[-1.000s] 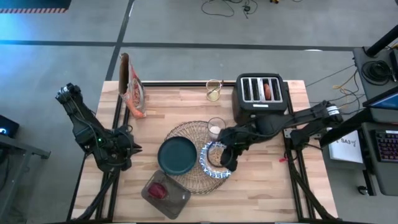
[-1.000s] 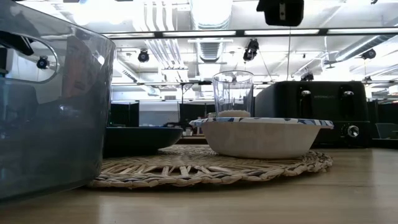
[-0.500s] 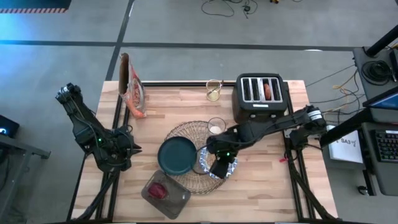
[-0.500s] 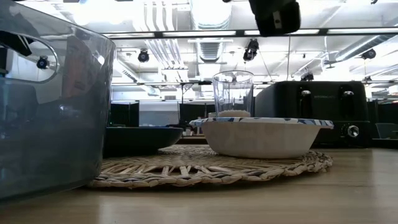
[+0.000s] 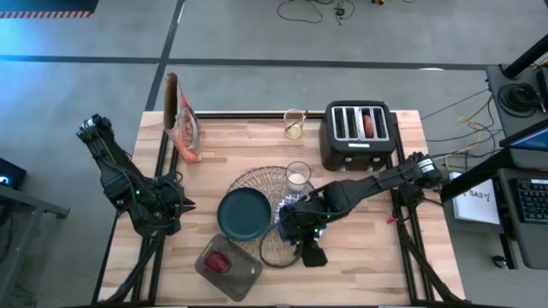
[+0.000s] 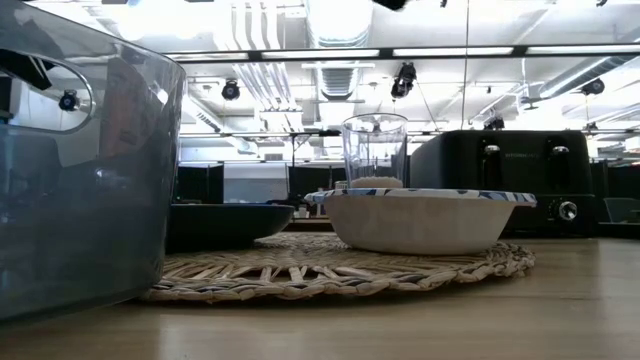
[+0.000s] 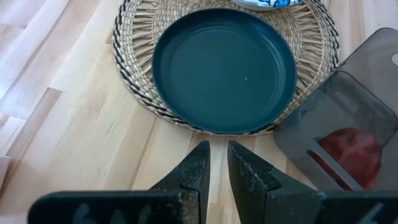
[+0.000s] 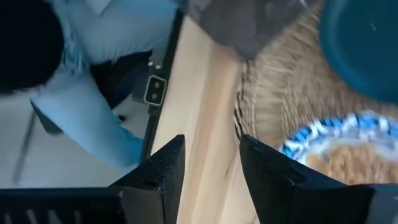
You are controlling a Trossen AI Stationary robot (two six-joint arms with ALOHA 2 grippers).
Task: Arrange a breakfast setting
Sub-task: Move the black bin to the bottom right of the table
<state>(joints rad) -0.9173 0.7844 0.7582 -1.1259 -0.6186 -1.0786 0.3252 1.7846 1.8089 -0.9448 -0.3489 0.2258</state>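
The round straw placemat (image 5: 257,184) lies in the middle of the table. On it rest the dark teal plate (image 5: 243,214), the blue-and-white bowl (image 6: 428,218) with cereal in it (image 8: 336,149), and the small clear glass (image 5: 297,176). My right arm reaches over the bowl and hides most of it in the high view. My right gripper (image 5: 310,255) is open and empty, above the placemat's near edge (image 8: 261,106). My left gripper (image 5: 181,205) is shut and empty, left of the plate (image 7: 224,68). The green-handled spoon is out of view.
A black toaster (image 5: 360,135) stands at the far right. A smoky clear container (image 5: 227,265) holding something red sits near the front edge, touching the placemat. A second glass (image 5: 294,124) and a bag (image 5: 181,120) stand along the far edge.
My right gripper has gone from above the bowl toward the table's near edge, and has passed out of the top of the low view. The bowl, plate and glass have stayed where they were.
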